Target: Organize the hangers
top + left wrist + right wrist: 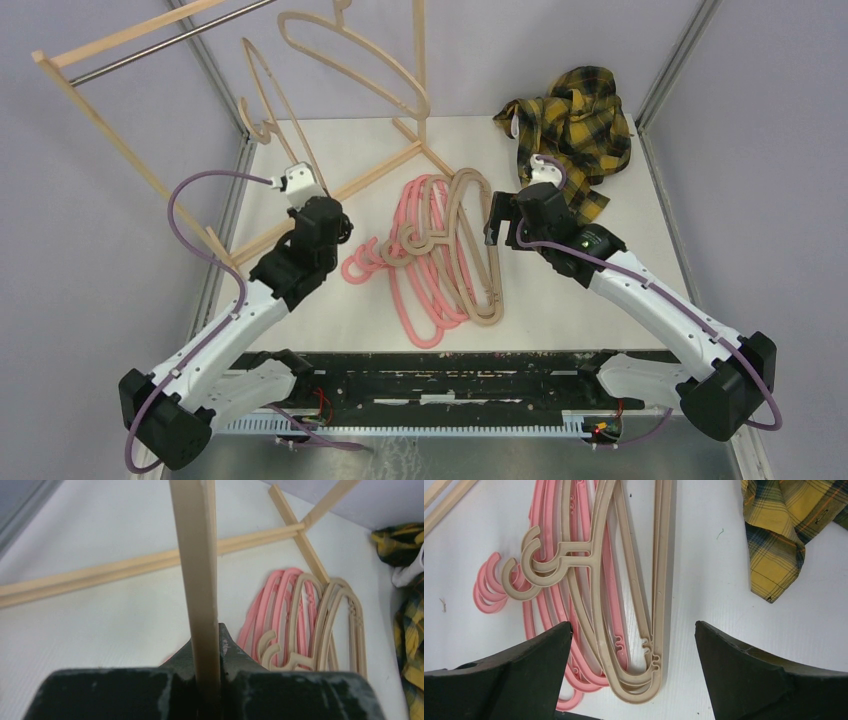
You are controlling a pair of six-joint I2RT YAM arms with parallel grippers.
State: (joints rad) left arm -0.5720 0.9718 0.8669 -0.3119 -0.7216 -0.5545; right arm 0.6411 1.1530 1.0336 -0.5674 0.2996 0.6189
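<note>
My left gripper (pixel 312 192) is shut on the thin side bar of a beige hanger (pixel 197 555) and holds it up off the table near the rack. That hanger's loop rises toward the rail in the top view (pixel 262 128). Another beige hanger (pixel 360 65) hangs at the top by the rack's upright. A pile of pink hangers (pixel 415 300) and beige hangers (pixel 478 270) lies flat mid-table. My right gripper (pixel 492 222) is open and empty, hovering over the rounded ends of the beige hangers (pixel 659 580); pink hooks (pixel 486 592) lie to their left.
The wooden rack (pixel 110 130) with its metal rail (pixel 170 42) stands at the back left; its base bars (pixel 100 575) cross the table behind the pile. A yellow plaid shirt (pixel 575 120) lies crumpled at the back right, close to my right arm.
</note>
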